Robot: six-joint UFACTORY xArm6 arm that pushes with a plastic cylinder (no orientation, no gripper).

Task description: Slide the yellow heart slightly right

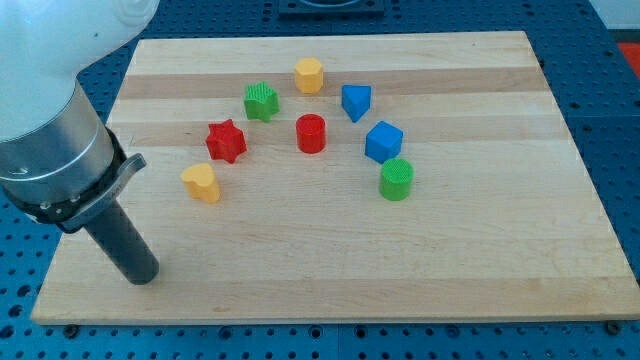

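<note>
Resting flat, biggest thing first: wooden board (480, 240), pale planks, sitting on a blue perforated table (615, 120).
Arm: white and silver body (55, 160) comes in from the view's top left and leans down toward the view's right, ending in the dark rod.
My tip (143, 278): sits on the board near its bottom-left corner, below and left of the yellow heart, clearly apart from it. It's just a bare rod, nothing to open or close, and it's touching no block.
Yellow heart (201, 183): left side of the board, lowest-left block of the bunch. Its lobes look like they face the view's upper left and the pointed end the lower right, so the long axis runs on that diagonal, but honestly it's small and hard to be sure.
Red star (226, 140): just up-right of the heart, not touching.
Green star-ish block (261, 101): further up.
Yellow hexagon (309, 75): topmost block.
Red cylinder (311, 133): middle of the group.
Blue triangle-ish block (356, 102): right of the hexagon.
Blue cube (383, 141): below that.
Green cylinder (396, 179): just under the cube, nearly touching.
</note>
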